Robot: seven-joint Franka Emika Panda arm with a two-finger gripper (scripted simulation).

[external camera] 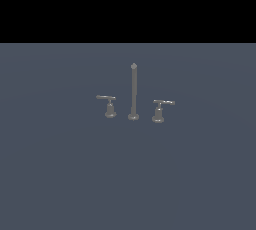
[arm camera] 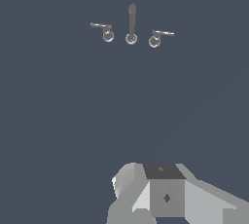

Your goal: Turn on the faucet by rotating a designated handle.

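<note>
Grey metal, the handle (external camera: 106, 98) I must turn is the lever on the exterior view's left: a stubby post under a thin bar, standing on the dull blue floor (external camera: 60, 174). Just beside it rises the tall spout post (external camera: 133, 91), and beyond that the twin handle (external camera: 163, 103); together they make the faucet (arm camera: 131, 26), which the wrist view sees from well apart. I judge the approach has hardly begun: next I need to bring the arm across and set the fingers against the bar's free end. Of the gripper (arm camera: 165, 194) I see only blocky pale housing at the wrist view's edge, so I cannot tell whether it is spread or closed. The exterior view shows no arm.
</note>
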